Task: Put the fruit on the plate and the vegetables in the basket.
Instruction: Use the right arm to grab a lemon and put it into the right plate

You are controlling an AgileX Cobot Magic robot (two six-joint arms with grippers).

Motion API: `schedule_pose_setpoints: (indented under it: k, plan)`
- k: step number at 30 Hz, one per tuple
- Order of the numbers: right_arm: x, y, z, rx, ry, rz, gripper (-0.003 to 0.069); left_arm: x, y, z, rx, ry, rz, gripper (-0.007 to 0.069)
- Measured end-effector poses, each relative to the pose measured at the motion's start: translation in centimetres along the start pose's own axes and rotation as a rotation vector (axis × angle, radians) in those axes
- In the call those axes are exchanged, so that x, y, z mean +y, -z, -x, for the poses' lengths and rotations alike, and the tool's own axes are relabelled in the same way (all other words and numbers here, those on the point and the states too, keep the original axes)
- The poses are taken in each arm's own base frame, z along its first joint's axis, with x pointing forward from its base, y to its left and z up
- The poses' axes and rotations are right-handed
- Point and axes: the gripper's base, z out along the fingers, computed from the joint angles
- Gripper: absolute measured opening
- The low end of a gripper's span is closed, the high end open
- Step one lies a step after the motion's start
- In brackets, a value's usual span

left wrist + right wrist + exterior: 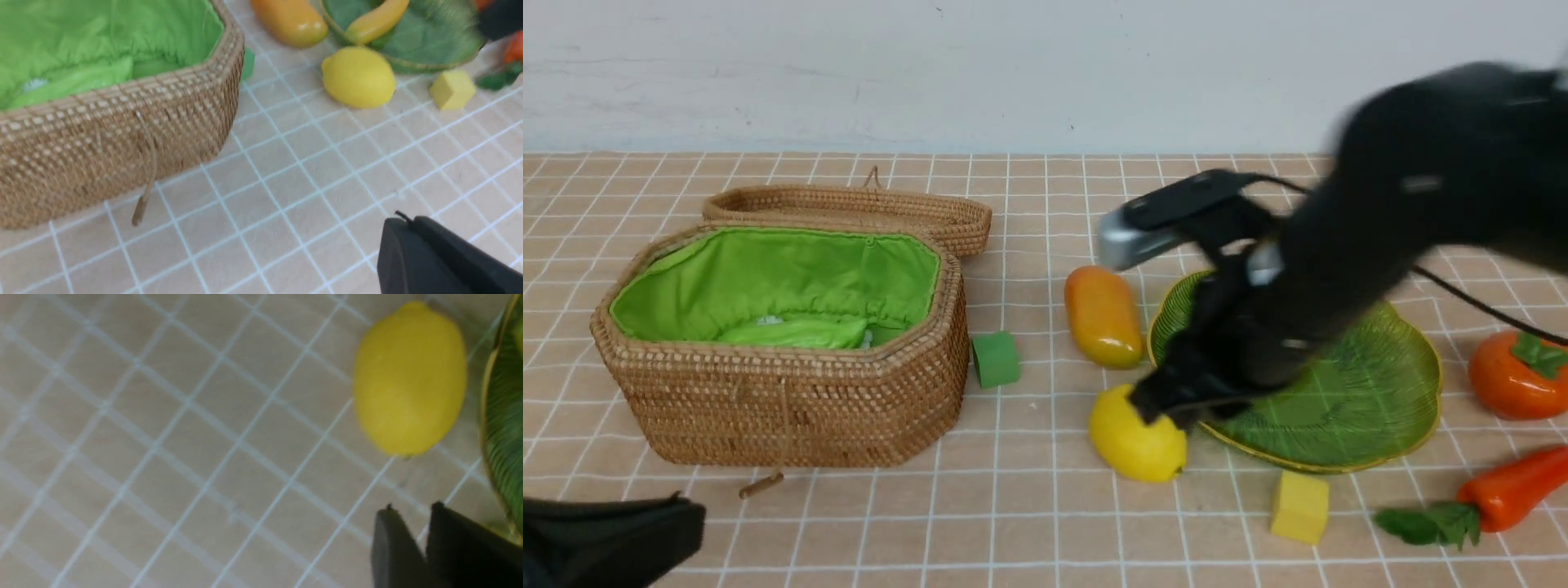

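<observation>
Left claw (402, 228): together, empty, high over the worktop's (1029, 506) near-left corner.
Octagonal brown wicker basket (792, 408): left side, lid off; whether it holds vegetables I cannot tell.
Orange-yellow oblong mango (1103, 317), yellow lemon (1135, 441): on the worktop, just beside the plate's left rim.
Right claw (414, 512): slightly apart, empty, near the lemon.
Ribbed green glass plate (1372, 392): holds only the yellow curved banana (376, 22).
Round orange persimmon (1507, 384), long red-orange pepper (1515, 486): right edge, unsorted.
Progress: early, most sorting left.

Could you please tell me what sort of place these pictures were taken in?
Most likely a staged robot test bench, not a real kitchen: a checked tablecloth against a bare white wall, set with a glossy toy lemon, a wicker basket and a yellow foam cube.
</observation>
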Motion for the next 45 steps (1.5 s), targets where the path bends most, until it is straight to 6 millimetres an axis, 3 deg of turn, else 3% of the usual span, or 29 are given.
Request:
schedule_pose_setpoints:
  k: [1,6,8,11,21,31,39,45]
  plan:
    - [-0.4,-2.0,1.0,0.028,-0.006,-0.025,0.0282,0.0,0.5,-0.1,-0.047,0.000,-0.008,-0.0013]
    - [-1.2,-6.9,3.0,0.084,0.000,-0.056,0.0536,0.0,1.5,0.0,-0.113,0.002,-0.019,-0.0013]
    - [-1.4,-7.8,3.5,0.074,0.009,-0.067,0.0608,0.0,1.4,0.0,-0.112,0.003,-0.019,-0.0013]
    - [-1.6,-8.9,4.1,0.057,0.014,-0.073,0.0651,0.0,1.4,0.0,-0.111,0.003,-0.018,-0.0013]
    - [-2.0,-11.6,4.2,0.060,0.046,-0.099,0.0598,0.0,1.4,0.0,-0.111,0.003,-0.018,-0.0013]
    - [-1.7,-12.4,4.2,0.072,0.039,-0.081,0.0598,0.0,1.4,0.0,-0.111,0.003,-0.018,-0.0013]
    - [-1.4,-14.7,3.3,0.156,0.015,-0.051,0.0613,0.0,1.4,0.0,-0.111,0.003,-0.018,-0.0013]
    - [-1.2,-14.8,3.1,0.184,-0.003,-0.032,0.0573,0.0,1.4,0.0,-0.111,-0.002,-0.018,-0.0013]
